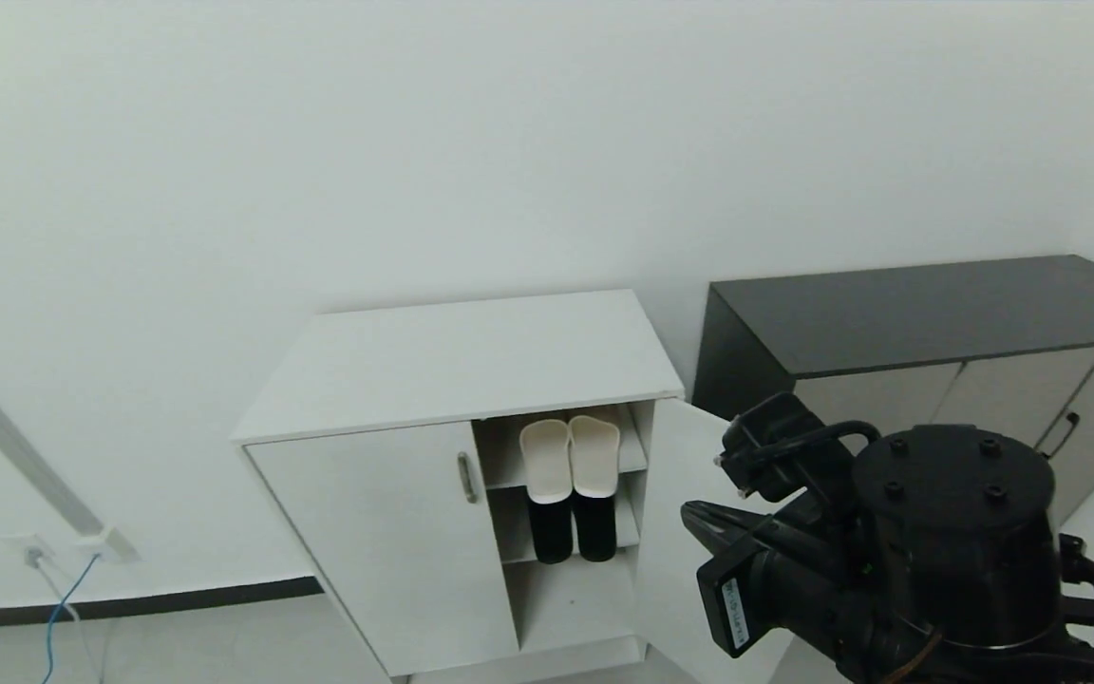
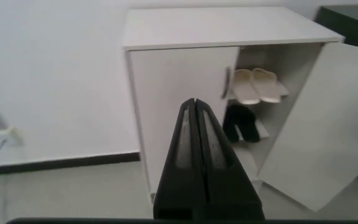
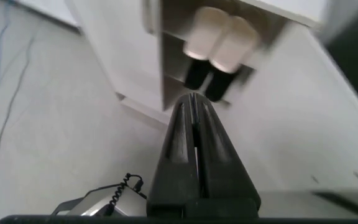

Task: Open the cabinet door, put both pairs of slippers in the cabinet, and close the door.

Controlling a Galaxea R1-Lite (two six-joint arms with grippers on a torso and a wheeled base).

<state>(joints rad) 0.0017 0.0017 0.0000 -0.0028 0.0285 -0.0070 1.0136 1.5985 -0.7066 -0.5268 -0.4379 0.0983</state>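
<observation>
While its left door is shut, the white cabinet has its right door swung wide, standing at 4 o'clock from the cabinet's middle. A slim metal handle sits upright at the shut door's inner edge. Inside the open half, the white slippers lie side by side on the upper shelf, their ends poking past its front edge. Directly below, at 6 o'clock from them, the black slippers sit as a pair on the next shelf.

The left gripper has its fingers pressed together, holding nothing, and points at the shut door. The right gripper is likewise closed and empty, aimed at the slippers from well above the floor.

At 3 o'clock from the cabinet stands a dark sideboard. At 8 o'clock, a wall socket has a blue cable trailing down.
</observation>
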